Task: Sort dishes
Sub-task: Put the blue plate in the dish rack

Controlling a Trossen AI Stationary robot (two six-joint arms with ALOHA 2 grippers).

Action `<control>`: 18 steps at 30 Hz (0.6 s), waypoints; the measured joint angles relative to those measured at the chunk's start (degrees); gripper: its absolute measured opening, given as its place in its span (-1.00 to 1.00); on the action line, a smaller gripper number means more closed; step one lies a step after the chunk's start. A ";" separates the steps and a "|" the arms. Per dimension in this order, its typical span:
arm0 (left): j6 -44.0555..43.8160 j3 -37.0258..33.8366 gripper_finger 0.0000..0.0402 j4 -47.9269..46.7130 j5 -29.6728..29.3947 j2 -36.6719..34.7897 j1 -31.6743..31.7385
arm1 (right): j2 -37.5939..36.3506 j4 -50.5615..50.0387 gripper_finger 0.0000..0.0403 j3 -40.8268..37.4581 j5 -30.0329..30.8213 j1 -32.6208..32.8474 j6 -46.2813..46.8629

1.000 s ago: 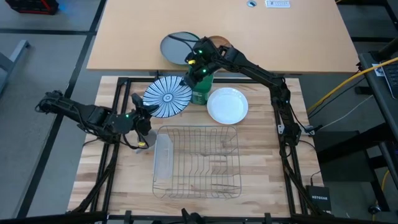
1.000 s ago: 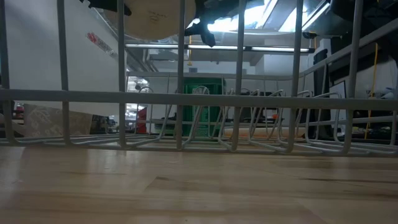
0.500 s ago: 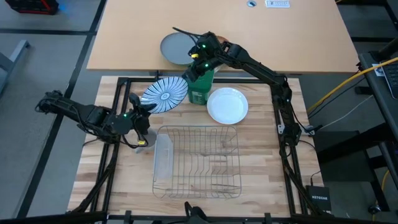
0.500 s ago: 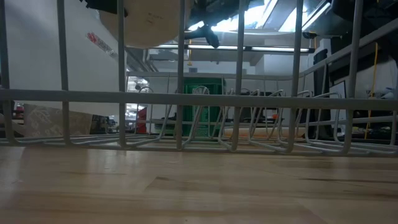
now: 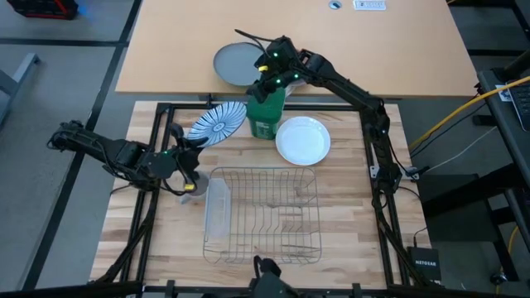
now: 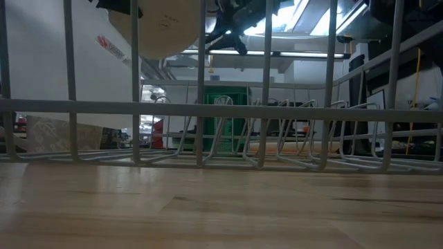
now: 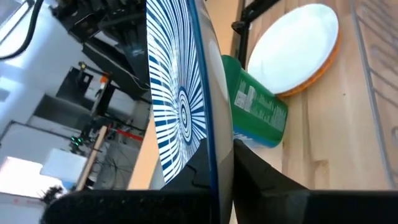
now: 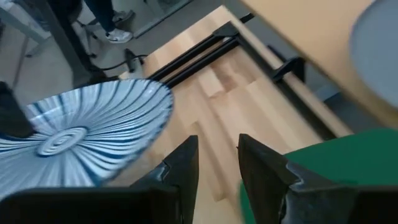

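Observation:
My left gripper (image 5: 192, 142) is shut on the blue-and-white striped plate (image 5: 217, 122), held above the table's left half, left of a green bottle (image 5: 267, 117). The plate's pale underside shows in the low view (image 6: 163, 28). My right gripper (image 8: 217, 155) is open and empty, up above the green bottle's far side (image 5: 262, 81). The plain white plate (image 5: 302, 139) lies right of the bottle, on top of the orange-red plate, of which only the rim (image 7: 324, 62) shows. My left gripper pinches the striped plate's rim (image 7: 214, 163) between its two fingers, one on the striped face, one on the underside. The fingers come from the table's left. The plate is lifted clear and steeply tilted, its striped face still showing from above.
A wire dish rack (image 5: 265, 211) stands on the table's near middle, with a clear holder (image 5: 217, 207) at its left side. A plain grey plate (image 5: 234, 62) lies on the far table; a brown plate (image 5: 295, 55) beside it is mostly hidden by my right arm.
My right gripper has drawn away from the striped plate's right rim, toward the far edge. My left gripper has turned, and the plate has tipped from nearly flat, face up, to a steep tilt, staying clear of the table.

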 joint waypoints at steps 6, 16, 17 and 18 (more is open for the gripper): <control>-8.27 0.02 -0.93 0.64 -0.45 0.00 0.00 | 0.00 0.04 -0.43 0.00 1.71 -2.65 -5.22; -19.52 0.09 -0.93 14.00 -1.09 0.01 -0.92 | -0.42 0.32 -0.43 -0.02 6.59 -6.20 -15.74; -21.33 0.09 -0.93 15.56 -1.06 0.02 -1.35 | -0.42 0.29 -0.43 -0.02 6.62 -6.35 -16.96; -23.31 0.09 -0.94 17.00 -1.05 0.02 -1.87 | -0.42 0.35 -0.43 -0.02 7.04 -6.37 -18.15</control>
